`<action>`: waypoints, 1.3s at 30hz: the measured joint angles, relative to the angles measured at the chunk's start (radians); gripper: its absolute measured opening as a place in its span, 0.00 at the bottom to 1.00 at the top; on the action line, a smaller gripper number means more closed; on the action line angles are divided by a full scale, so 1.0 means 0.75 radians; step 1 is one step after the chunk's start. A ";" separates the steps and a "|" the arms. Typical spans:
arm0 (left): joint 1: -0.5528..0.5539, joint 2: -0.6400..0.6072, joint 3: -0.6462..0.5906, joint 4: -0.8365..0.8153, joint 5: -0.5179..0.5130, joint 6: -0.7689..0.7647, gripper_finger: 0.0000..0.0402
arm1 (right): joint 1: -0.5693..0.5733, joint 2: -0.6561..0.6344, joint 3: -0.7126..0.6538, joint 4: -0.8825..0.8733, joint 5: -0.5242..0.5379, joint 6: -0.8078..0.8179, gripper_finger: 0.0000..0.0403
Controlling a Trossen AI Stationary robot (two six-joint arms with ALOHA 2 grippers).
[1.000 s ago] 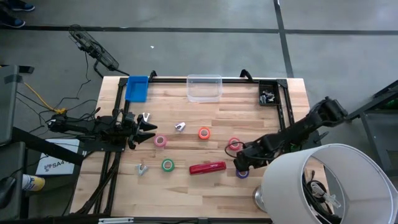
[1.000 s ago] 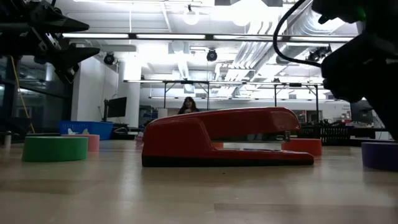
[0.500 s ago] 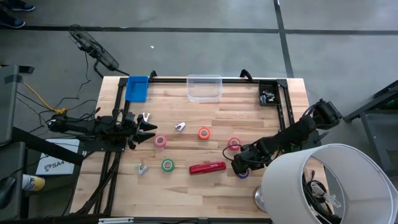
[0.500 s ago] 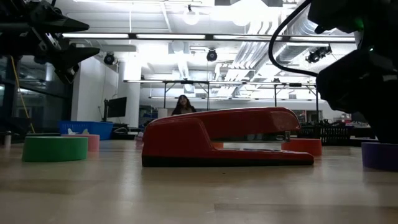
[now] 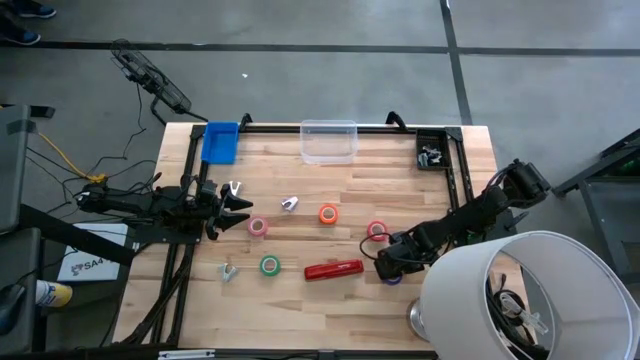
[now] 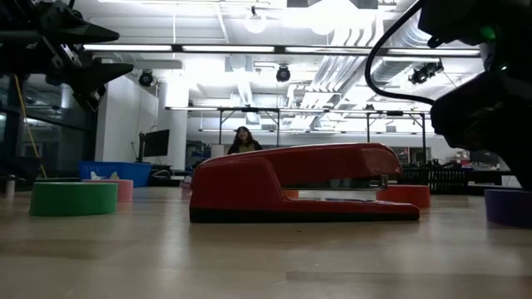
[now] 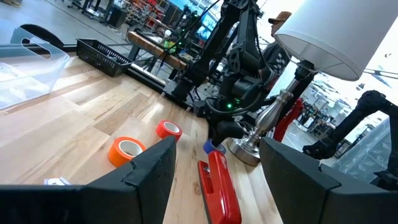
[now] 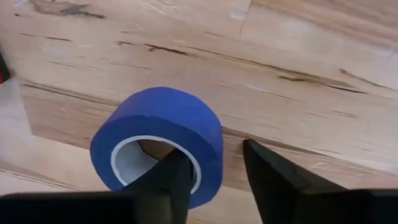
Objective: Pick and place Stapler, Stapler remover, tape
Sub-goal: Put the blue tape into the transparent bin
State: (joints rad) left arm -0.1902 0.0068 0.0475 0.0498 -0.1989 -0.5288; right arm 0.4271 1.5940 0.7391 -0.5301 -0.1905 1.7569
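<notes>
- At the table's near right, the right gripper [image 8: 211, 177] sits low over the blue tape roll [image 8: 158, 143]; one finger [image 8: 171, 180] is inside the core, the other [image 8: 273, 180] outside the wall. I judge the jaws are still closing on the wall, not yet pinching it.
- From above, the roll [image 5: 390, 279] is mostly hidden under that gripper, just right of the red stapler [image 5: 333, 270].
- The roll lies flat on the wood, not tilted up on its edge.
- To do this step well, I would hold height until the pinch is snug, then lift straight up; a sideways pull could roll it out of the fingers or nudge the stapler.
- The left gripper [image 5: 238, 212] waits at the table's left edge, jaws parted and empty.
- Other tape lies untouched: green roll [image 5: 269, 265], pink roll [image 5: 258, 227], orange roll [image 5: 328, 213].
- The clear bin [image 5: 328, 141] stands at the far edge; probably the drop place.
</notes>
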 joint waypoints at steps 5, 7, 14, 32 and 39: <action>0.000 0.000 0.000 -0.001 0.000 0.000 0.57 | 0.001 0.000 -0.001 -0.012 0.009 -0.002 0.21; 0.000 0.000 0.000 0.000 0.000 0.000 0.57 | 0.001 0.000 -0.002 -0.016 0.011 -0.003 0.16; 0.000 0.000 0.000 0.000 0.000 0.000 0.57 | 0.000 -0.017 0.040 -0.112 0.099 -0.030 0.08; 0.000 0.000 0.000 0.000 0.000 0.000 0.57 | -0.356 -0.211 0.104 -0.063 0.526 -0.539 0.08; 0.000 0.000 0.001 0.000 0.000 0.000 0.57 | -0.612 -0.212 0.104 0.139 0.515 -1.000 0.08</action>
State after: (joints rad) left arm -0.1902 0.0069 0.0479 0.0496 -0.1989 -0.5287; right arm -0.0316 1.4349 0.8173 -0.4258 0.1958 1.0066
